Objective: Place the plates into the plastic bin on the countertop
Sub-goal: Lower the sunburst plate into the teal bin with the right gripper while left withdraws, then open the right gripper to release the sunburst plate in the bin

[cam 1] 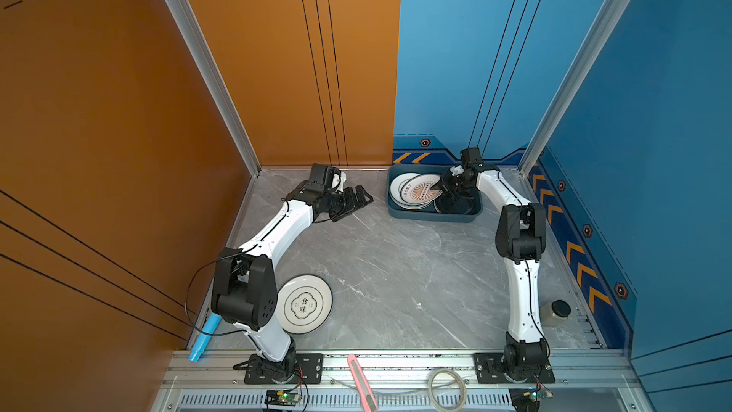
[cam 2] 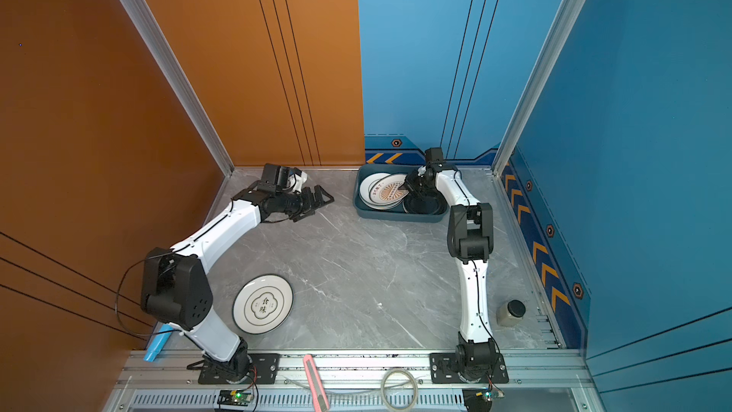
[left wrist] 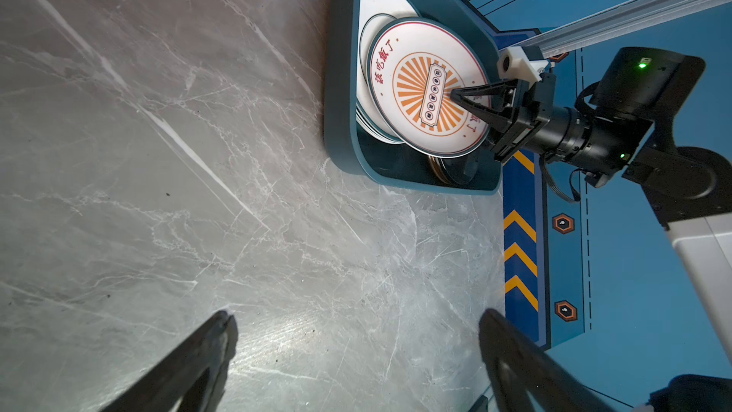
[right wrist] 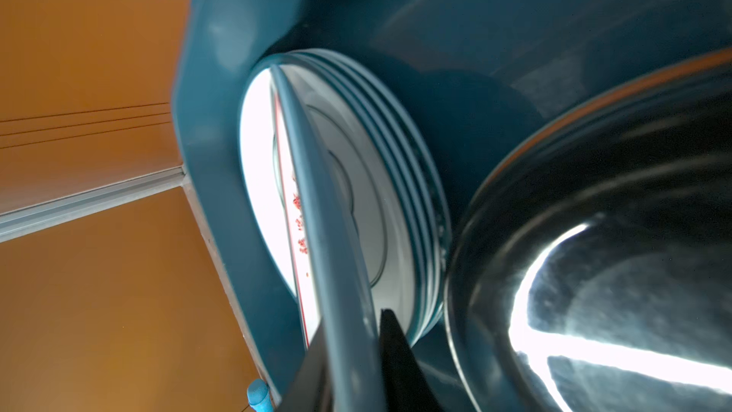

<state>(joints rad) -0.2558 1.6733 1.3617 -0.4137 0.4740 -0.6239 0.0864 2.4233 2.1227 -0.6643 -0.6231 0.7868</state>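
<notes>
The dark teal plastic bin (cam 1: 431,217) (cam 2: 396,217) (left wrist: 340,73) stands at the back of the grey countertop (cam 1: 396,271). Inside lie a stack of white plates (cam 1: 398,192) (right wrist: 396,192) and black plates (cam 1: 455,206) (right wrist: 594,271). My right gripper (cam 1: 441,186) (left wrist: 455,95) (right wrist: 352,326) is in the bin, shut on the rim of the sunburst plate (cam 1: 422,190) (left wrist: 420,85) (right wrist: 317,200), which tilts over the white stack. A quatrefoil plate (cam 1: 304,305) (cam 2: 263,305) lies flat at the front left. My left gripper (cam 1: 366,198) (cam 2: 325,196) (left wrist: 356,317) hovers open and empty left of the bin.
A small jar (cam 1: 556,313) stands at the front right by the wall. On the front rail lie a pink utility knife (cam 1: 362,384) and a coil of clear tube (cam 1: 445,388). A blue tube (cam 1: 206,336) lies at the front left corner.
</notes>
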